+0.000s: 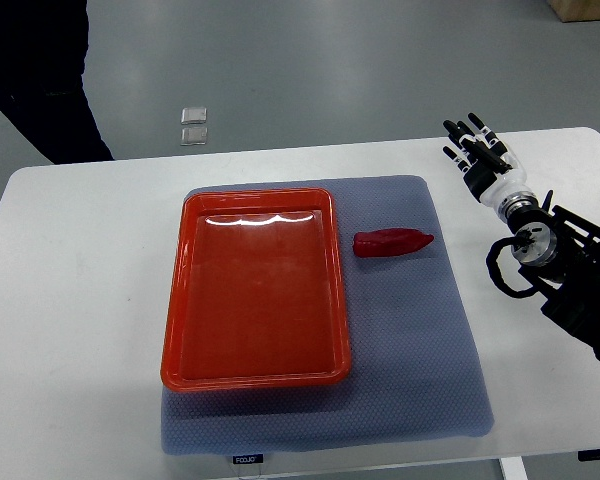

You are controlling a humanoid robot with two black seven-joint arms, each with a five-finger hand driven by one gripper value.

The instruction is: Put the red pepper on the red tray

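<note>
Right hand [477, 148]: black-and-white, fingers spread and holding nothing, raised over the far right part of the white table [70, 300], its arm coming in from the right edge. Writing: a small label [246, 459] on the near edge of the mat, too small to read. Red pepper [392, 243]: lying on its side on the grey-blue mat [420, 350], apart from the hand, nearer the robot and to the hand's left. Red tray [257, 290]: on the mat just beyond the pepper from the hand, not touching it; holds nothing. Person in dark clothing [35, 70]: standing past the table's far left corner. Two small clear items [194, 125]: on the floor beyond the table.
</note>
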